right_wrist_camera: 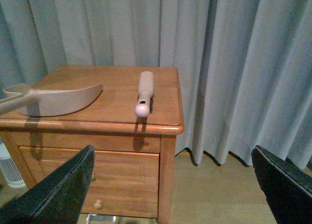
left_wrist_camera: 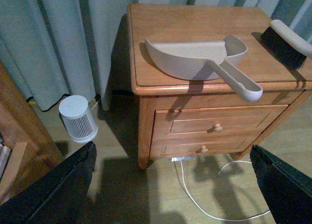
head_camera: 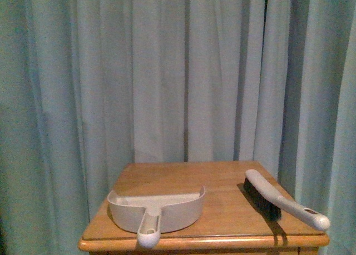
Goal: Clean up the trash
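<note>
No trash shows in any view; it is hidden or out of view. A beige dustpan [head_camera: 157, 210] [left_wrist_camera: 197, 59] [right_wrist_camera: 53, 99] lies at the front left of the wooden cabinet top [head_camera: 211, 180], its handle reaching over the front edge. A hand brush [head_camera: 281, 200] [left_wrist_camera: 290, 41] [right_wrist_camera: 144, 93] with dark bristles lies at the front right. My left gripper [left_wrist_camera: 173, 187] hangs open, high in front of the cabinet. My right gripper [right_wrist_camera: 173, 187] is open too, held back from the cabinet's right front corner. Neither arm appears in the front view.
The cabinet has two drawers [left_wrist_camera: 217, 128] with round knobs. Grey-blue curtains [head_camera: 178, 71] hang behind it and at both sides. A small white ribbed appliance [left_wrist_camera: 77, 117] stands on the floor left of the cabinet. A white cable [left_wrist_camera: 195, 199] trails over the floor.
</note>
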